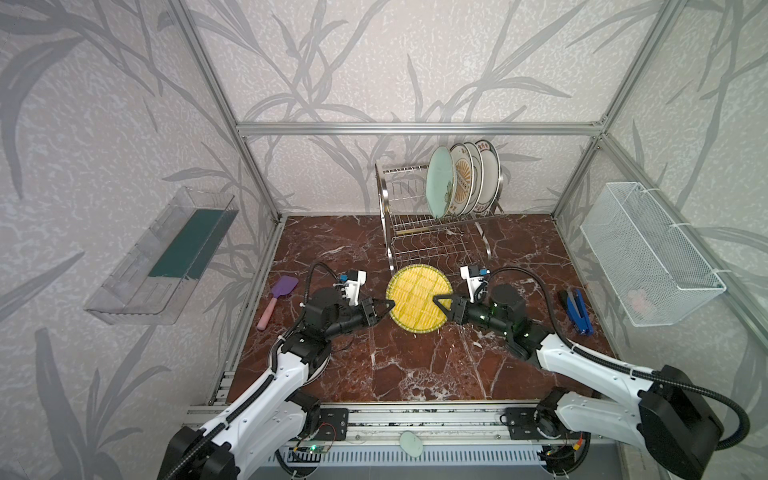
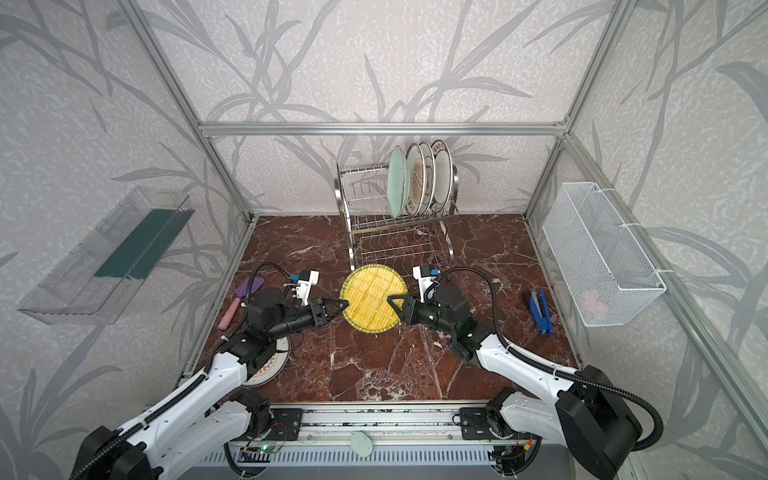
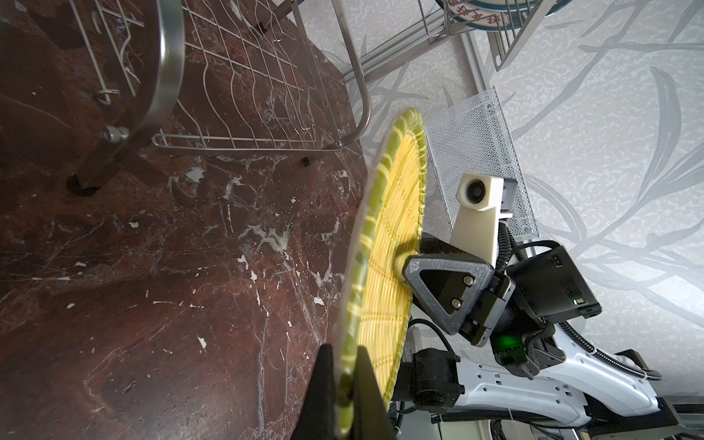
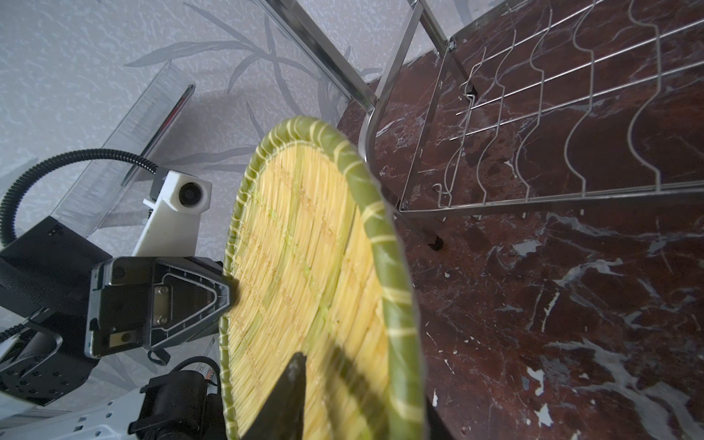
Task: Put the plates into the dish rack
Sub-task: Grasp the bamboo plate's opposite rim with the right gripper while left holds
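Bright, soft, even light with only faint shadows. Top views bow at the edges, and wrist views blur the near plate (image 4: 297, 266) rim.

Yellow plate (image 1: 417, 301): straw-yellow ribbed face, green rim banded with pale wraps. Bench (image 1: 415, 374): dark red-brown marble, white veins. Dish rack (image 1: 432, 249): shiny silver wire. Standing in it: teal plate (image 1: 439, 183), pale, flower motif low on the face; sunburst plate (image 1: 463, 180), white with orange rays; marked plate (image 1: 490, 174), white with dark characters. Left gripper (image 1: 390, 306) and right gripper (image 1: 435, 299): black. Spatula (image 1: 278, 301): purple blade, pink handle. Basket (image 1: 648, 257): white mesh. Walls (image 1: 374, 62): pale grey, darker grey leaf print.
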Controlling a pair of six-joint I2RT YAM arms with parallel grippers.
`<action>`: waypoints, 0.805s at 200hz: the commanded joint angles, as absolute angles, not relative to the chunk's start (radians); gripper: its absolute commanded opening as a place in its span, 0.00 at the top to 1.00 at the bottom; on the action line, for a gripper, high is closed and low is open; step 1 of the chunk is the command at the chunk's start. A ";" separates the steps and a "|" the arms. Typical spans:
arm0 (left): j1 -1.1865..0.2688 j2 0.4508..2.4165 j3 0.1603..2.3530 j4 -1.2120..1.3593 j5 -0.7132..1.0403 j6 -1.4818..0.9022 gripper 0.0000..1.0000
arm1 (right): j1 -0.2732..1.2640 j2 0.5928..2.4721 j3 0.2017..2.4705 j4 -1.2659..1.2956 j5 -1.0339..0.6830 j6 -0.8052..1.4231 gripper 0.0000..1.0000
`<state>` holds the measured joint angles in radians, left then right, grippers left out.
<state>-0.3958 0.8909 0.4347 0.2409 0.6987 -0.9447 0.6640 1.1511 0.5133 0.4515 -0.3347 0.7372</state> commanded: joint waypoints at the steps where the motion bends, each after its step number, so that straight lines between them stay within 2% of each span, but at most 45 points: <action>1: -0.405 0.891 0.437 0.305 0.705 -0.954 1.00 | 0.672 1.158 0.540 0.518 -0.391 0.732 0.69; 51: -0.406 0.893 0.438 0.300 0.693 -0.952 1.00 | 0.671 1.159 0.540 0.519 -0.396 0.731 0.85; 80: -0.406 0.891 0.437 0.298 0.686 -0.952 1.00 | 0.671 1.160 0.541 0.518 -0.398 0.730 1.00; 161: -0.406 0.840 0.460 0.185 0.618 -0.909 1.00 | 0.671 1.120 0.540 0.495 -0.372 0.727 1.00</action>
<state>-0.3988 0.8715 0.4267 0.2199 0.6533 -0.9146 0.6563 1.1488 0.5282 0.5148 -0.3786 0.8120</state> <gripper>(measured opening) 0.048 0.101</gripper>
